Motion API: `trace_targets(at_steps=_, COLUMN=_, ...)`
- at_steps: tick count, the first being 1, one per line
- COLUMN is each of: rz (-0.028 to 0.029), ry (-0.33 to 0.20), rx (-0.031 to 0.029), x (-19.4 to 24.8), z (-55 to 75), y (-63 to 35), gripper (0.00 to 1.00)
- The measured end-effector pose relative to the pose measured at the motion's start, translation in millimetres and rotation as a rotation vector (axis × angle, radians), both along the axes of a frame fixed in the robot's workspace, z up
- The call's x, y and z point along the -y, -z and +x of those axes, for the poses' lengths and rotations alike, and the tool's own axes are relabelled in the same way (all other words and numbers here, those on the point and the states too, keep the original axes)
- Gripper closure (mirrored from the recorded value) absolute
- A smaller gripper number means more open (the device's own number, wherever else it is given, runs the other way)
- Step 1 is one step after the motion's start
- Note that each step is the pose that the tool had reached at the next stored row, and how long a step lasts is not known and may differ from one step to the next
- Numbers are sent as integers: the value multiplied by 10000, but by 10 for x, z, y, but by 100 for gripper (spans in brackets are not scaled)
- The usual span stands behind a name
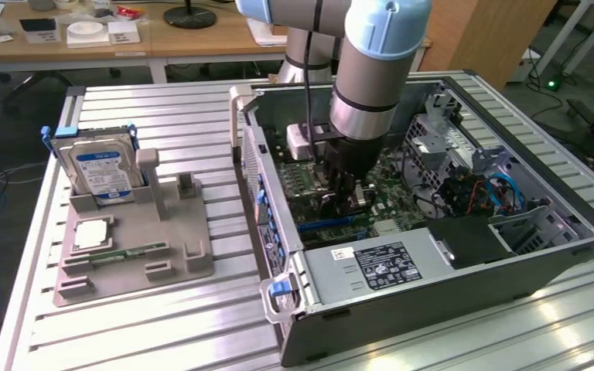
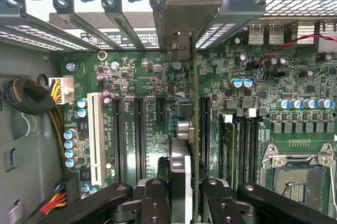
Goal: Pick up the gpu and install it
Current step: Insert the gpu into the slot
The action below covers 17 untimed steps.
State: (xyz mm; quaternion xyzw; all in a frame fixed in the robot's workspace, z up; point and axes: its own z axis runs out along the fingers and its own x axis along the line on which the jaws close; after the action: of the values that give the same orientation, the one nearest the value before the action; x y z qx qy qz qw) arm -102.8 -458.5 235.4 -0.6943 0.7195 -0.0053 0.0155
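The claw (image 2: 181, 192) grips the gpu (image 2: 190, 129) edge-on, its two black fingers (image 2: 154, 203) closed narrowly on either side of the card, and holds it upright inside the open computer case (image 1: 544, 255), directly over the motherboard (image 2: 137, 77). Judged from this pose, a good insertion calls for keeping the card's lower edge parallel to the long black expansion slot (image 2: 204, 129) and its bracket end lined up with the rear slot openings, then pressing straight down without tilt. The gpu presents as a thin green-edged board with a silver metal piece near its middle.
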Motion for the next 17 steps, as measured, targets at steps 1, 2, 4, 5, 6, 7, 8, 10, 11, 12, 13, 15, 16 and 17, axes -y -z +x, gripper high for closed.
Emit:
trace_targets(at_steps=1, rz=0, ry=0, rx=0, x=0, z=0, y=0, gripper=72)
trace_targets(at_steps=2, rz=0, ry=0, rx=0, x=0, z=0, y=0, gripper=72)
trace_targets(at_steps=4, rz=0, ry=0, rx=0, x=0, z=0, y=2, gripper=72)
trace_targets(at_steps=5, rz=1, ry=0, rx=1, x=0, z=0, y=3, gripper=72)
trace_targets(at_steps=6, rz=1, ry=0, rx=0, x=0, z=0, y=5, gripper=72)
trace_targets(at_steps=7, rz=2, ry=0, rx=1, x=0, z=0, y=8, gripper=72)
trace_targets(at_steps=8, rz=4, ry=0, rx=2, x=-1, z=1, y=13, gripper=72)
trace_targets(at_steps=10, rz=1, ry=0, rx=0, x=-1, z=0, y=21, gripper=72)
trace_targets(at_steps=11, rz=-1, ry=0, rx=0, x=0, z=0, y=24, gripper=72)
trace_targets(at_steps=12, rz=-2, ry=1, rx=-1, x=0, z=0, y=24, gripper=72)
trace_targets(at_steps=13, rz=1, ry=1, rx=1, x=-1, z=0, y=26, gripper=72)
trace_targets(at_steps=15, rz=-1, ry=1, rx=0, x=-1, z=0, y=26, gripper=72)
trace_targets(at_steps=16, rz=-1, ry=1, rx=0, x=-1, z=0, y=26, gripper=72)
trace_targets(at_steps=17, rz=0, ry=1, rx=1, x=-1, z=0, y=29, gripper=72)
